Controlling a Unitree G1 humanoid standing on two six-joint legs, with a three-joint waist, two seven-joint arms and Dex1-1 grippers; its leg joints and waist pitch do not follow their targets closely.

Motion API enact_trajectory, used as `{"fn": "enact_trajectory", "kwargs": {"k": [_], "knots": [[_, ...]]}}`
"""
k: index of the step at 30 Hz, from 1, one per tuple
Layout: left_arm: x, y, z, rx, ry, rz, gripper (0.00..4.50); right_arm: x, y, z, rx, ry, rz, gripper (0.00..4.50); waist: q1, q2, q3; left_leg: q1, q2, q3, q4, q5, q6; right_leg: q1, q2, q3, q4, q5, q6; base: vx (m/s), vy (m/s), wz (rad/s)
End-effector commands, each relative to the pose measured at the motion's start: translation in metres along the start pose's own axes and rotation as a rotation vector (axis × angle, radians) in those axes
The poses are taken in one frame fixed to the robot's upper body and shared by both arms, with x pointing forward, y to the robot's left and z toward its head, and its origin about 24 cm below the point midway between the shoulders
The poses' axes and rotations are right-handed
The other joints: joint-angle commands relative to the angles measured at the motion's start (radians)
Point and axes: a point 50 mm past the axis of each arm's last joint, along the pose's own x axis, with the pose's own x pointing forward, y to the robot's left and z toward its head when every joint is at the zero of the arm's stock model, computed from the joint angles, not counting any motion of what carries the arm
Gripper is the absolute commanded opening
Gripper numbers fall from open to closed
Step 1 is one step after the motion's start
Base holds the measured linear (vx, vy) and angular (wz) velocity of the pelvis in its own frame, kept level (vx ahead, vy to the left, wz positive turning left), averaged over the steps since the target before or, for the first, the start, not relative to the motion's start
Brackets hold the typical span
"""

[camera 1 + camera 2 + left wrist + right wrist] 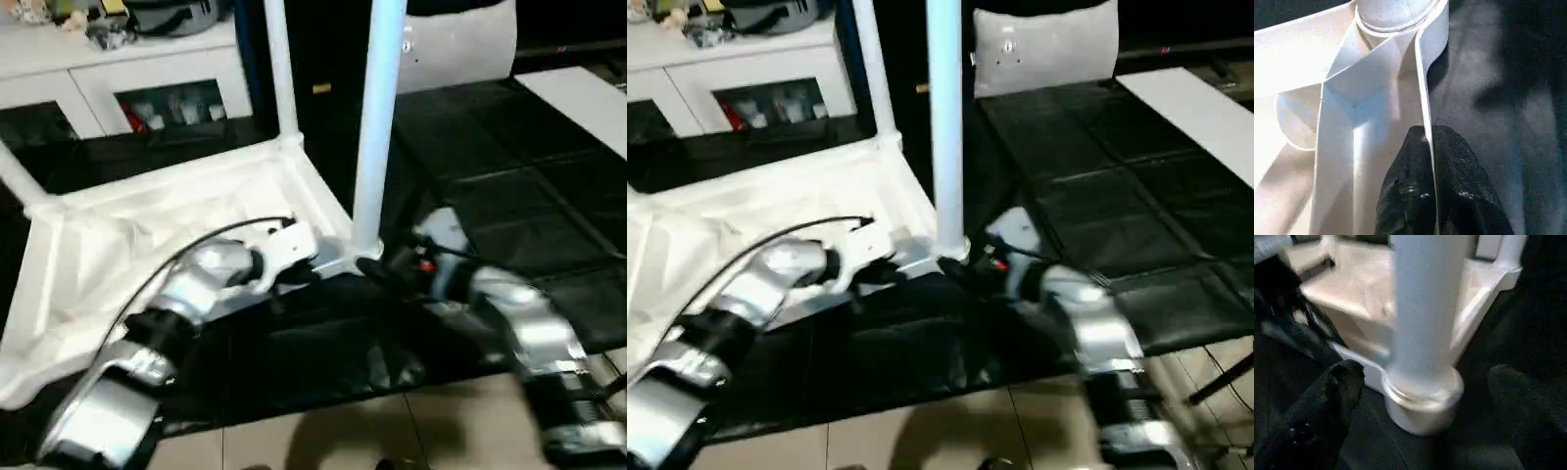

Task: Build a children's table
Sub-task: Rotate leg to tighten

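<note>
The tabletop (186, 220) lies upside down on a black-covered table (509, 196), ribbed underside up. Three legs show. One leg (377, 127) stands upright in the near corner socket (1422, 399), the corner closest to the robot's right arm. A second leg (279, 69) stands upright in the far corner on that same side. A third leg (20, 176) rises tilted from the far left corner. The near left corner (20, 377) carries no leg.

The left hand (1427, 147) is closed on the tabletop's raised rim (1425, 98), one black finger on each side of the thin wall, just beside the near socket. The rim runs straight away from that hand to the socket.

The right hand (1425, 406) is spread wide. Its two fingers (1327, 396) stand on either side of the socket base, with clear gaps and no contact with the leg. The leg's long axis is vertical and rises between the fingers, crosswise to the hand's reach.

The key relation is that the near leg sits directly ahead of the open right hand, while the left hand pins the rim beside it. Judging from this, the leg looks seated, though how deeply cannot be told. The empty near left corner lies on the left arm's side, well apart from the right hand. A fourth leg is probably still to come.
</note>
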Motion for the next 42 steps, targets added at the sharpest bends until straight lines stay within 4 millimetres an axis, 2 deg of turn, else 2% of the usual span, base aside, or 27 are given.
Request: {"fn": "enact_trajectory", "kwargs": {"k": [1, 3, 8, 10, 16, 18, 19, 23, 24, 29, 30, 33, 35, 42], "knots": [[0.000, -0.011, -0.004, 0.075, 0.027, -0.120, 0.00, -0.003, 0.007, 0.000, -0.006, 0.024, 0.111, 4.45, 0.008, -0.022, -0.072, -0.005, 0.059, -0.023, -0.067, -0.033, 0.125, 0.075, -0.088, 0.078, -0.067, -0.288, -0.005, 0.000, 0.000, 0.00], [-0.001, -0.016, -0.006, 0.104, 0.037, -0.172, 0.00, -0.009, 0.006, 0.003, -0.004, 0.035, 0.170, 4.45, 0.018, -0.025, -0.072, -0.005, 0.062, -0.021, -0.067, -0.032, 0.133, 0.073, -0.087, 0.077, -0.068, -0.301, -0.005, 0.000, 0.000, 0.00], [-0.002, -0.026, -0.007, 0.170, 0.046, -0.281, 0.00, -0.016, 0.003, 0.010, -0.067, 0.061, 0.267, 4.45, 0.039, -0.025, -0.073, 0.001, 0.069, -0.020, -0.068, -0.030, 0.124, 0.068, -0.088, 0.079, -0.068, -0.314, -0.008, 0.000, 0.000, 0.00], [-0.001, -0.032, -0.005, 0.208, 0.039, -0.348, 0.00, -0.017, 0.004, 0.012, -0.095, 0.090, 0.341, 4.45, 0.047, -0.033, -0.072, -0.001, 0.066, -0.017, -0.068, -0.026, 0.126, 0.069, -0.088, 0.080, -0.067, -0.316, -0.010, 0.000, 0.000, 0.00], [-0.001, -0.036, -0.002, 0.244, 0.035, -0.392, 0.00, -0.018, 0.004, 0.012, -0.098, 0.122, 0.425, 4.45, 0.069, -0.033, -0.075, 0.003, 0.075, -0.019, -0.068, -0.008, 0.126, 0.064, -0.090, 0.083, -0.061, -0.301, -0.021, 0.000, 0.000, 0.00], [-0.001, -0.038, -0.001, 0.253, 0.030, -0.410, 0.00, -0.018, 0.005, 0.013, -0.074, 0.122, 0.474, 4.45, 0.074, -0.039, -0.076, 0.002, 0.076, -0.018, -0.068, -0.009, 0.123, 0.066, -0.092, 0.084, -0.060, -0.295, -0.025, 0.000, 0.000, 0.00], [-0.001, -0.039, 0.000, 0.259, 0.029, -0.421, 0.00, -0.018, 0.005, 0.013, -0.055, 0.117, 0.505, 4.18, 0.076, -0.039, -0.077, 0.002, 0.076, -0.018, -0.068, -0.014, 0.124, 0.067, -0.093, 0.084, -0.060, -0.296, -0.026, 0.000, 0.000, 0.00], [-0.001, -0.042, -0.001, 0.271, 0.032, -0.446, 0.00, -0.016, 0.006, 0.015, -0.040, 0.103, 0.550, 4.05, 0.079, -0.040, -0.076, 0.003, 0.076, -0.017, -0.069, -0.020, 0.117, 0.066, -0.091, 0.083, -0.062, -0.307, -0.025, 0.000, 0.000, 0.00], [-0.001, -0.043, -0.001, 0.274, 0.034, -0.454, 0.00, -0.013, 0.006, 0.014, -0.041, 0.107, 0.561, 3.76, 0.080, -0.038, -0.077, 0.003, 0.074, -0.017, -0.069, -0.023, 0.116, 0.066, -0.091, 0.082, -0.063, -0.311, -0.025, 0.000, 0.000, 0.00], [-0.002, -0.043, -0.002, 0.274, 0.034, -0.455, 0.00, -0.009, 0.007, 0.012, -0.036, 0.110, 0.576, 3.50, 0.087, -0.039, -0.079, 0.005, 0.077, -0.017, -0.069, -0.011, 0.108, 0.064, -0.090, 0.084, -0.060, -0.305, -0.030, 0.000, 0.000, 0.00], [-0.002, -0.042, -0.002, 0.272, 0.034, -0.454, 0.00, -0.007, 0.008, 0.011, -0.018, 0.107, 0.588, 3.23, 0.088, -0.037, -0.079, 0.004, 0.077, -0.017, -0.068, -0.011, 0.108, 0.064, -0.091, 0.084, -0.060, -0.301, -0.032, 0.000, 0.000, 0.00], [-0.002, -0.043, -0.003, 0.268, 0.037, -0.456, 0.00, -0.004, 0.009, 0.011, -0.001, 0.107, 0.611, 3.11, 0.088, -0.035, -0.080, 0.004, 0.079, -0.019, -0.068, -0.010, 0.108, 0.065, -0.090, 0.084, -0.057, -0.281, -0.041, 0.000, 0.000, 0.00], [-0.002, -0.043, -0.003, 0.267, 0.037, -0.456, 0.00, -0.004, 0.009, 0.010, 0.004, 0.107, 0.619, 2.82, 0.088, -0.034, -0.079, 0.003, 0.076, -0.017, -0.068, -0.014, 0.106, 0.066, -0.090, 0.083, -0.058, -0.287, -0.039, 0.000, 0.000, 0.00], [-0.003, -0.041, -0.004, 0.245, 0.033, -0.451, 0.00, 0.000, 0.015, 0.008, 0.023, 0.098, 0.646, 2.36, 0.087, -0.031, -0.079, 0.004, 0.076, -0.018, -0.069, -0.027, 0.097, 0.067, -0.089, 0.082, -0.061, -0.299, -0.033, 0.000, 0.000, 0.00]]}}
